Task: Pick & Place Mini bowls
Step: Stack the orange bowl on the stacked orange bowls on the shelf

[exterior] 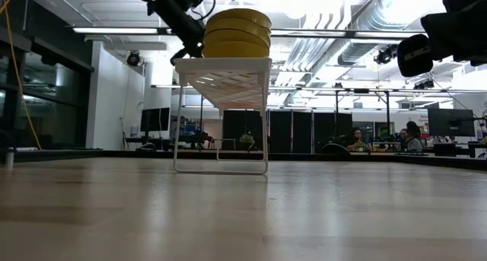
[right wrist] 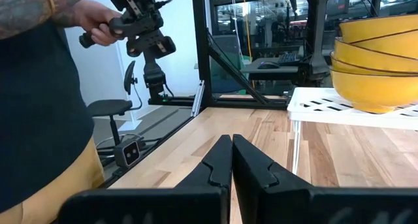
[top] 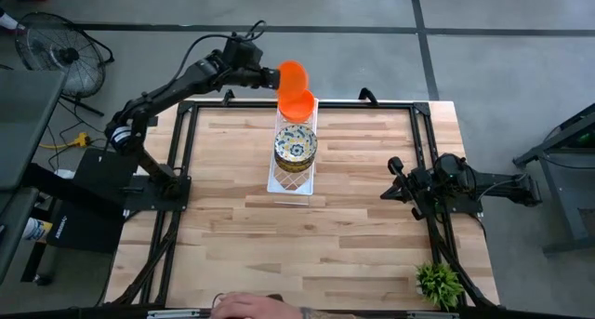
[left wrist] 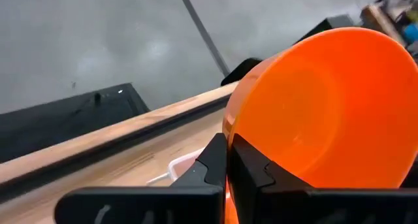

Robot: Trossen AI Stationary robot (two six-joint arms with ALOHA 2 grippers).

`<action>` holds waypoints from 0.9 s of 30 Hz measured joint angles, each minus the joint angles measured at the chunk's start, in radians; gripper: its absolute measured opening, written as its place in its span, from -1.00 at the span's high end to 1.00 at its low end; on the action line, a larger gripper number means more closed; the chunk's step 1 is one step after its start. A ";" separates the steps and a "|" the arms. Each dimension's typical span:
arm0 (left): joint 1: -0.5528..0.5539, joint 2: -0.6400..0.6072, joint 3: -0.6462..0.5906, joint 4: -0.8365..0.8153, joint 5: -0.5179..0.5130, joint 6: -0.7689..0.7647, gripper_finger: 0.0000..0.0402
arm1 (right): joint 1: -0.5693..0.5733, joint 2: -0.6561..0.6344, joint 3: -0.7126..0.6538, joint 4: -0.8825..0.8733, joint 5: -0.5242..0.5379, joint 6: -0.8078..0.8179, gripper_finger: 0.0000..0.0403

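My left gripper (top: 275, 76) reaches over the table's far edge, shut on one plain orange mini bowl (top: 293, 74), which fills the left wrist view (left wrist: 326, 106). Below it, another orange bowl (top: 297, 104) sits on the far end of the white lattice tray (top: 290, 181). A stack of floral bowls (top: 296, 144) with yellow outsides (right wrist: 379, 61) stands on the tray's middle (exterior: 236, 31). My right gripper (right wrist: 232, 152) waits shut above the table's right side (top: 398, 181), touching nothing. My left gripper pinches the orange bowl's wall at its rim (left wrist: 228, 129), one finger (left wrist: 212, 160) on each face of the wall. The fingers come slanting down from the table's left. The bowl is lifted clear above the tray's far end and tipped up on edge.
The tray stands on thin white legs (exterior: 176, 139) at the table's middle. A small green plant (top: 437, 282) sits at the near right corner. A person's hand (top: 246, 306) shows at the near edge, and a person holding a controller (right wrist: 130, 21) stands beside the table.
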 joint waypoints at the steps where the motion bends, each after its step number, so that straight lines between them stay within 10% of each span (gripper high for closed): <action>1: -0.003 0.003 0.000 0.011 0.000 -0.019 1.00 | 0.000 0.000 0.000 0.000 0.000 0.000 1.00; 27: -0.081 0.008 0.001 -0.093 -0.026 -0.108 1.00 | 0.000 0.000 0.000 0.000 -0.006 0.000 1.00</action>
